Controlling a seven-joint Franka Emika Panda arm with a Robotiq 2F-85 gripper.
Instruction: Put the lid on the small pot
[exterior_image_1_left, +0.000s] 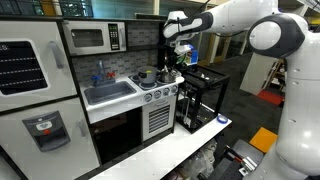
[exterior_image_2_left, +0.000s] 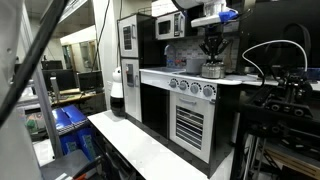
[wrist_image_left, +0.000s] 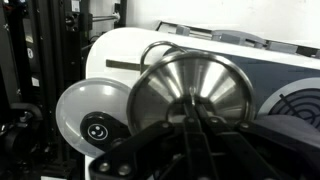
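In the wrist view the claw (wrist_image_left: 198, 120) has its fingers drawn in tight at the centre of the shiny metal lid (wrist_image_left: 175, 85) and grips it there. In an exterior view the claw hangs above the toy stove (exterior_image_2_left: 195, 88), with the small pot (exterior_image_2_left: 213, 70) standing on the stove's top just under it.
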